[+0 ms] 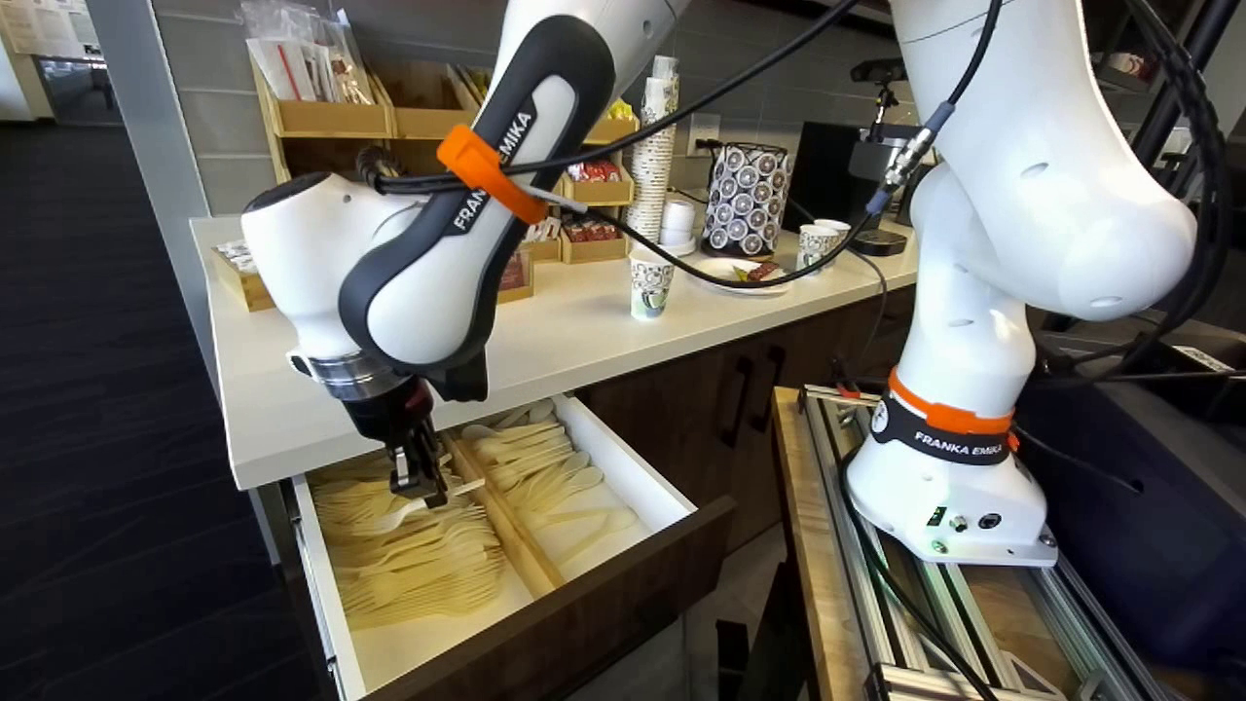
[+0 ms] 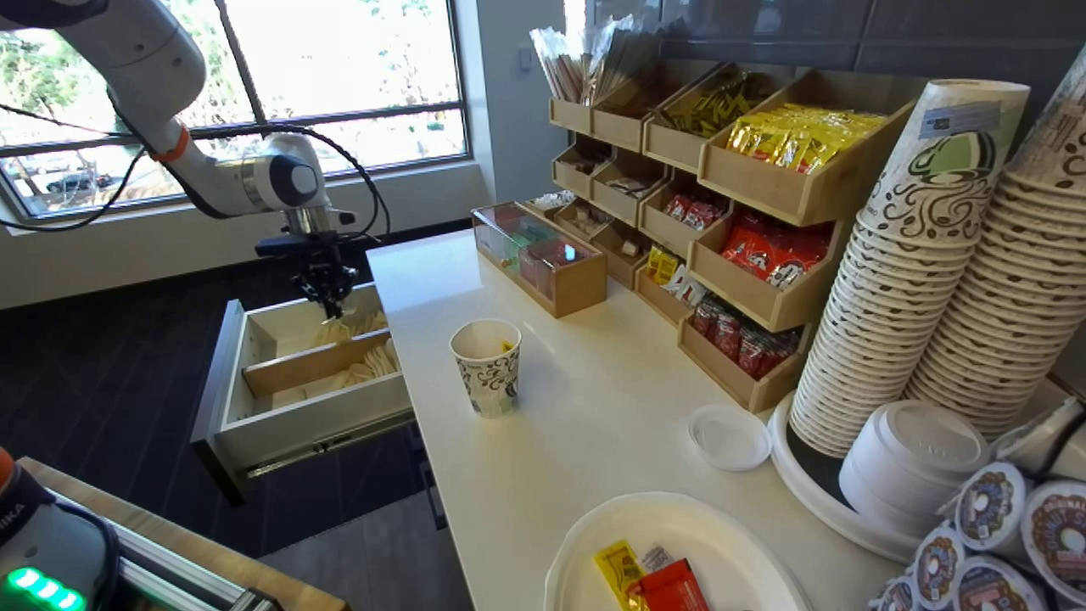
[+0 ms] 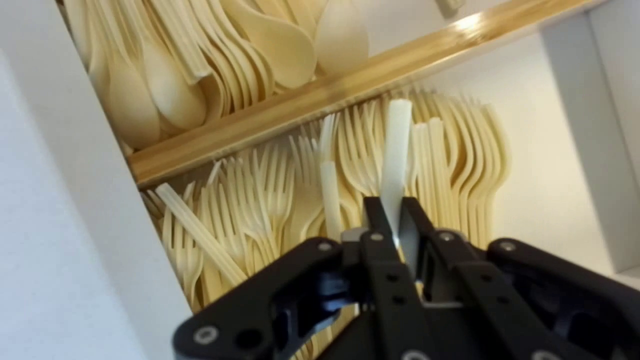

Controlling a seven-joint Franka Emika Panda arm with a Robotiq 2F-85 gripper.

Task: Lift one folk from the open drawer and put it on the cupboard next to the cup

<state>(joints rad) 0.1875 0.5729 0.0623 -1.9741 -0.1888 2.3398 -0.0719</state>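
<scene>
The gripper (image 3: 392, 212) holds one fork (image 3: 396, 150) pinched between its fingers (image 3: 381, 255), over the other forks (image 1: 423, 574) in the open drawer (image 1: 584, 613). The cup (image 2: 489, 378) (it stands upright) is on the cupboard (image 1: 555, 341).

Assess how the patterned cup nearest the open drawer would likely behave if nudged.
The cup is probably light, its thin rim suggesting paper. Taller than wide and narrowing toward its base, it might tip if pushed near the top. On its side, its round wall would probably let it roll.
</scene>
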